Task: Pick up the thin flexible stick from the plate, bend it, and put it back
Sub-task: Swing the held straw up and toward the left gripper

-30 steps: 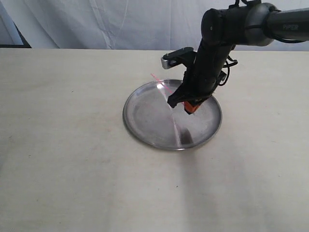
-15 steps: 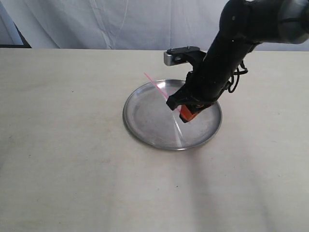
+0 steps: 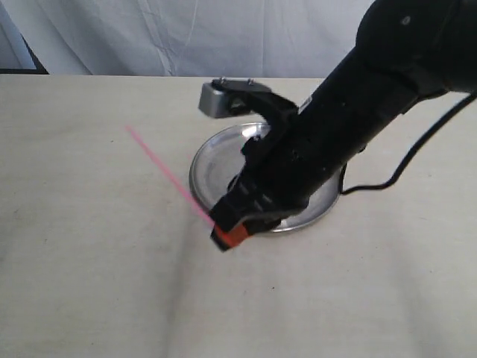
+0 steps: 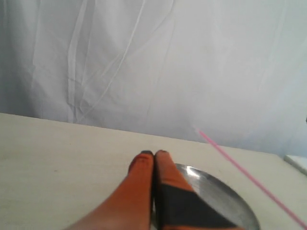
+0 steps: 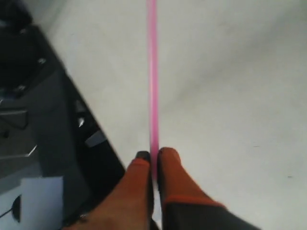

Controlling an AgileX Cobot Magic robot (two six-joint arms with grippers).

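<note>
By plate [image 3: 209, 168], R gripper [image 3: 226, 239] clamped on pink stick [image 3: 170, 174], arm [image 3: 350, 112] hides half the plate.

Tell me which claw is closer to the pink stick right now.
Right. The right claw is shut on one end of the pink stick. The left claw is shut on nothing, and the stick crosses the air clear of it.

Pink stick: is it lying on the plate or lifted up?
Lifted up. The right gripper has its jaws pinched on one end of the pink stick, and the rest pokes out straight through the air, off the plate.
</note>
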